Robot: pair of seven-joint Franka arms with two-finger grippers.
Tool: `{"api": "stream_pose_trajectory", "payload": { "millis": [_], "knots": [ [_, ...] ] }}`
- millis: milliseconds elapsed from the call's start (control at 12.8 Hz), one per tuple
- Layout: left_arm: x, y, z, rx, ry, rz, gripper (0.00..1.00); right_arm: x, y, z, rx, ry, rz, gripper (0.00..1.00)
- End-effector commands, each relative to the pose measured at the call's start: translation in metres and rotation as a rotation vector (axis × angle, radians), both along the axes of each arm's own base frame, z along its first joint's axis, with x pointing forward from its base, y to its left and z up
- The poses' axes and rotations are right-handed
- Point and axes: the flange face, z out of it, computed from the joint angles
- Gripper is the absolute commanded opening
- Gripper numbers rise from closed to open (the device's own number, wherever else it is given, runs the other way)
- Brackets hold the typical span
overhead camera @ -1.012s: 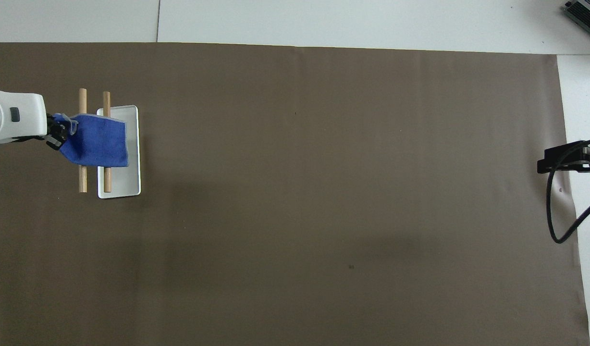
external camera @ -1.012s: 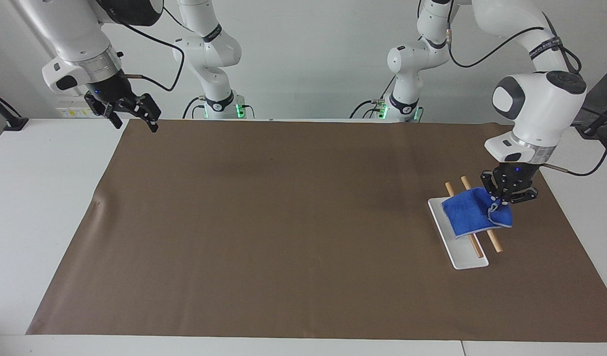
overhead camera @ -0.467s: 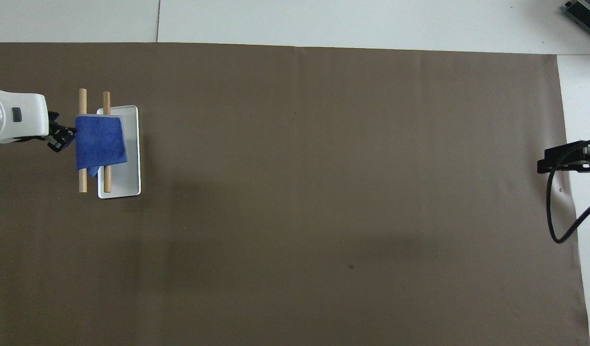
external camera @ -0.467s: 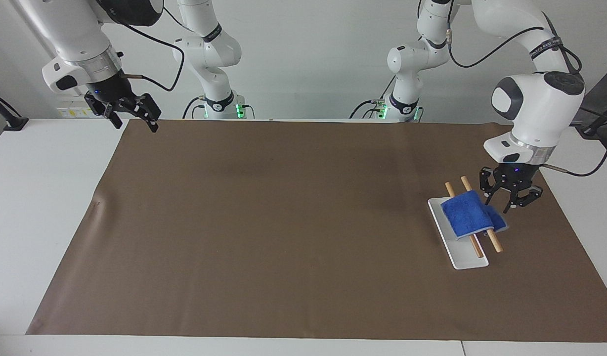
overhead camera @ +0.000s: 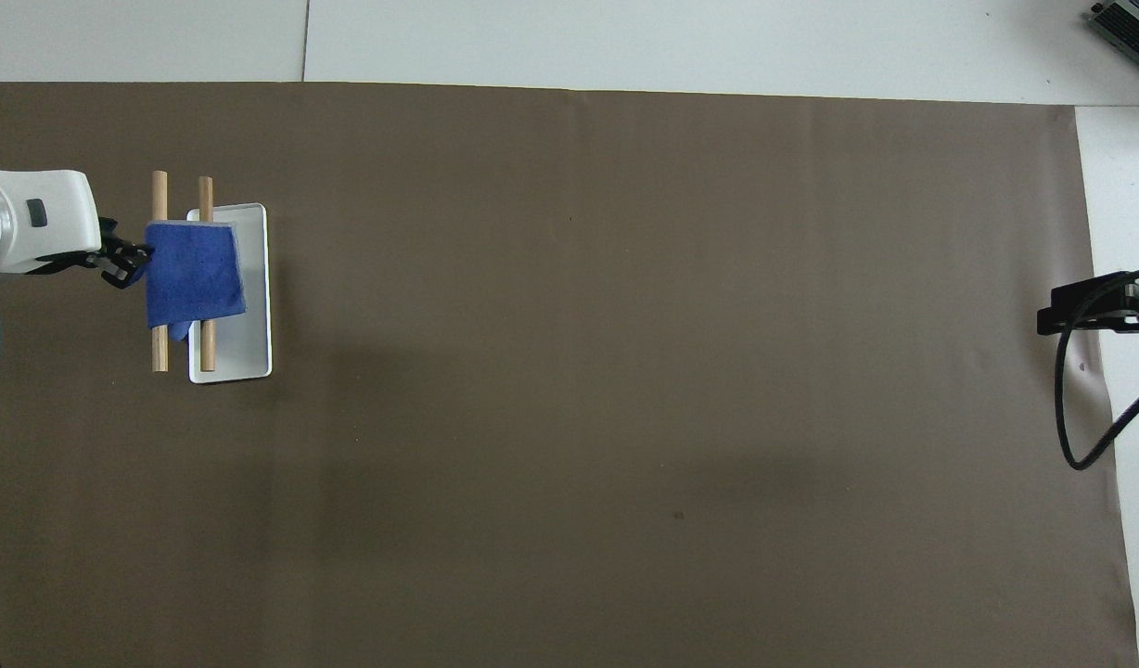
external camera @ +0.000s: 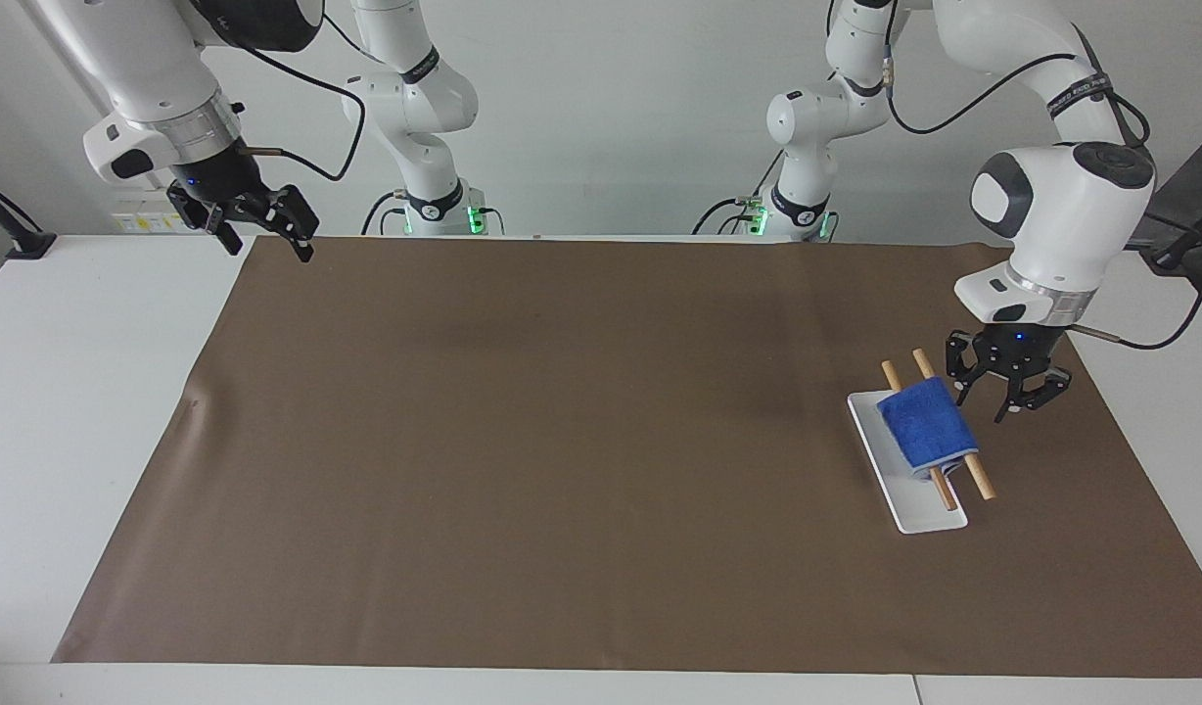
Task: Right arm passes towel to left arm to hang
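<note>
Draping over two wooden rods, the towel hangs free, nothing gripping it. Rods lie side by side w/ a gap between them, running lengthwise along a white tray at the left arm's end of the table. One rod sits over the tray; the other runs just beside the tray's edge, on the side toward the left arm's end. Towel covers the rods' middle, bare wood sticking out at both ends. In the overhead view a bit of blue shows under the towel's near edge, betw. the rods.

Left gripper hovers just beside the towel, on the side toward the left arm's end of the table, over the brown mat. Fingers spread apart, pointing down, empty. Tips look clear of the cloth in the facing view; the overhead view shows them right at the towel's edge, so contact can't be ruled out from there.

Right gripper waits up high at the right arm's end of the table, over the mat's side edge. Fingers apart, holding nothing. Its black cable loops off the wrist.

Mat covers most of the white table.
</note>
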Motion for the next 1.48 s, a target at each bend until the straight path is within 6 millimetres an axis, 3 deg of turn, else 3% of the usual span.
{"api": "stream_pose_trajectory", "payload": {
  "millis": [0, 234, 389, 545, 857, 1402],
  "knots": [
    [0.001, -0.007, 0.004, -0.041, -0.010, 0.203, 0.49, -0.009, -0.001, 0.000, 0.005, 0.004, -0.008, 1.00],
    [0.004, -0.009, 0.010, -0.164, 0.049, 0.390, 0.47, -0.004, 0.001, 0.003, 0.003, -0.021, -0.002, 1.00],
    [0.014, -0.009, 0.032, -0.206, 0.106, 0.515, 0.48, -0.002, 0.007, 0.003, 0.001, -0.030, 0.008, 1.00],
    [0.016, -0.007, 0.051, -0.184, 0.188, 0.520, 0.52, 0.001, 0.006, 0.004, -0.011, -0.041, 0.010, 1.00],
    [0.004, -0.008, 0.067, -0.152, 0.284, 0.516, 0.53, 0.002, -0.001, 0.005, 0.003, -0.038, -0.009, 1.00],
    [-0.026, -0.013, 0.115, -0.112, 0.339, 0.509, 0.56, 0.000, 0.000, 0.001, 0.002, -0.025, -0.010, 1.00]
  ]
}}
